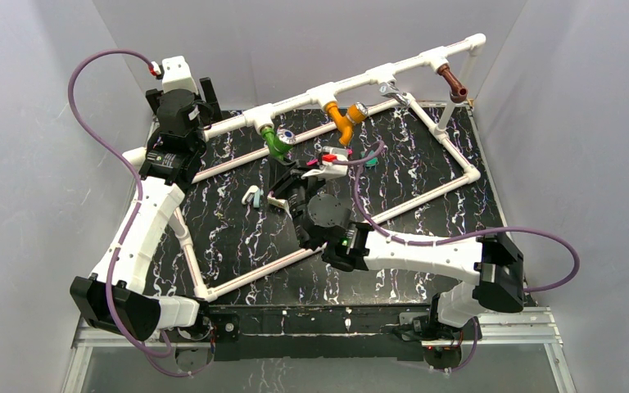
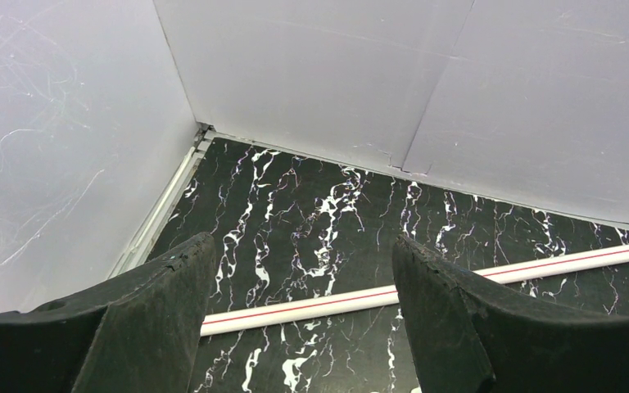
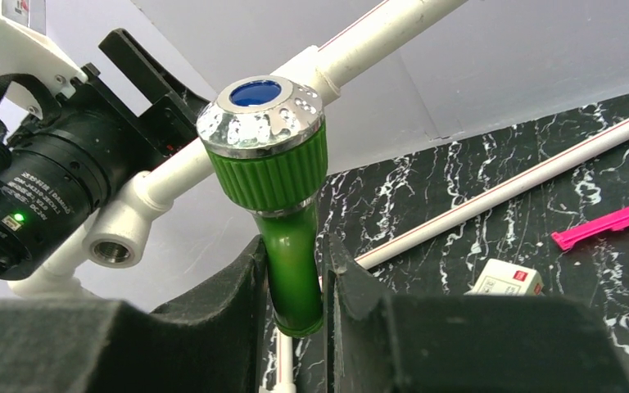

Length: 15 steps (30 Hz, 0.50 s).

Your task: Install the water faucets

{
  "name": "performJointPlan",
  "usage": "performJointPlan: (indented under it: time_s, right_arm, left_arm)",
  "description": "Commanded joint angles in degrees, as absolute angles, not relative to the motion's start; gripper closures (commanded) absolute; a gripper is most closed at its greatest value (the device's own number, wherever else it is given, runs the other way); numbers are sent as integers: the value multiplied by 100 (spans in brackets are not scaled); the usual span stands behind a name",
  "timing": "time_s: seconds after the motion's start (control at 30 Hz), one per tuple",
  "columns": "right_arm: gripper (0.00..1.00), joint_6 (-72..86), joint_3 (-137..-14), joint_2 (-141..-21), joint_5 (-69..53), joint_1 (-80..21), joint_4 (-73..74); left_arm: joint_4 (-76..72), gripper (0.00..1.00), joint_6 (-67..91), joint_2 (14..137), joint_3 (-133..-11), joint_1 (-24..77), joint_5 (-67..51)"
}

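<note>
Two arms are out, but only one is busy. On the left, the left gripper [image 2: 303, 250] hovers over the back corner of the table with its fingers spread wide and nothing between them.

Next along, the green faucet [image 3: 272, 168] sits up against the white pipe [image 1: 352, 80] at its leftmost fitting, with the chrome cap towards the wrist camera. The right gripper [image 3: 295, 270] is pinched tight on its spout, just under the ribbed collar. The threaded end is hidden behind the body, so I can't tell how far in it is.

Further right, the orange faucet [image 1: 342, 121] and then the brown faucet [image 1: 455, 84] hang from their own fittings.

My guess is the green one is being screwed home. Next comes a turn about the thread's axis, kept square to the fitting, then letting go.
</note>
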State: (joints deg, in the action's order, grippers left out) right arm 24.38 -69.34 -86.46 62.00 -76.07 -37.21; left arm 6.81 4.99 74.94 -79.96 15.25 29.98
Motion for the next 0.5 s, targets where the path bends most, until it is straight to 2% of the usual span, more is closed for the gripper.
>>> performJointPlan:
  time_s: [0.0, 0.27, 0.47]
  right_arm:
    - [99, 1996, -7233, -8841, 6169, -7542, -4242]
    - [99, -135, -7080, -8882, 5605, -7547, -4803]
    - [99, -881, -7130, -8790, 5383, -7544, -5103]
  left_arm:
    - [1705, 23, 581, 7563, -7654, 1737, 2751]
    - [1697, 23, 551, 7559, -7650, 1772, 2777]
    - [1696, 23, 545, 7584, -7653, 1778, 2776]
